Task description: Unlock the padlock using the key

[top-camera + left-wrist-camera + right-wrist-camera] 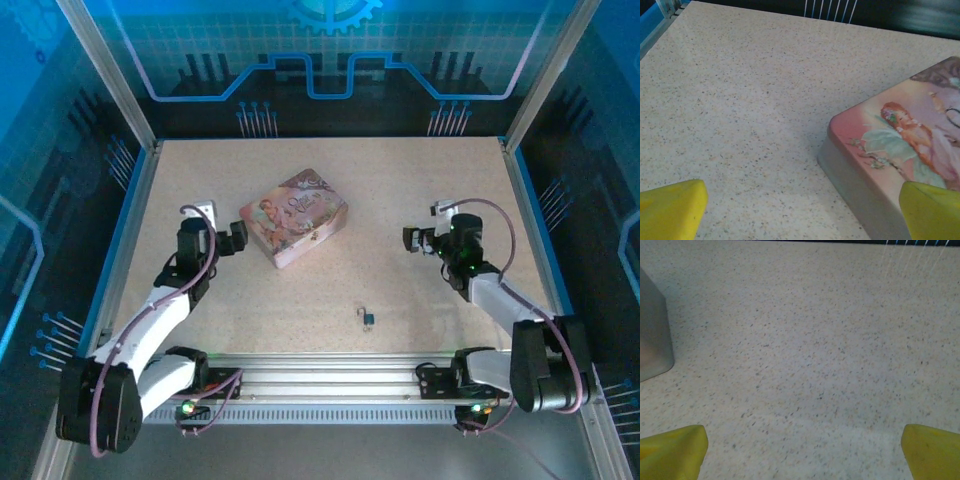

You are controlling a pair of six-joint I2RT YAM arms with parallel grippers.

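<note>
Top view: table (200, 300) with the pink tin (295, 218) near its centre, lying at an angle. The padlock (368, 318) lies flat on the bare table at about 5 o'clock from the tin, apart from it and toward the near edge, roughly midway between the two arm bases. Nothing touches it.

Left gripper (222, 224) is at 9 o'clock of the tin, just beside its left corner. Its jaws are spread wide and nothing is in them. In the left wrist view the yellow fingertips (672, 207) sit at the bottom corners, and the tin's corner lies at 3 o'clock, partly between them, not touched.

Right gripper (425, 225) is at 3 o'clock of the tin, well apart from it. Its jaws are spread wide and nothing is in them. In the right wrist view its fingertips (932, 450) hang over bare table, with the tin's grey side at 9 o'clock.

The padlock is at about 7 o'clock from the right gripper.
</note>
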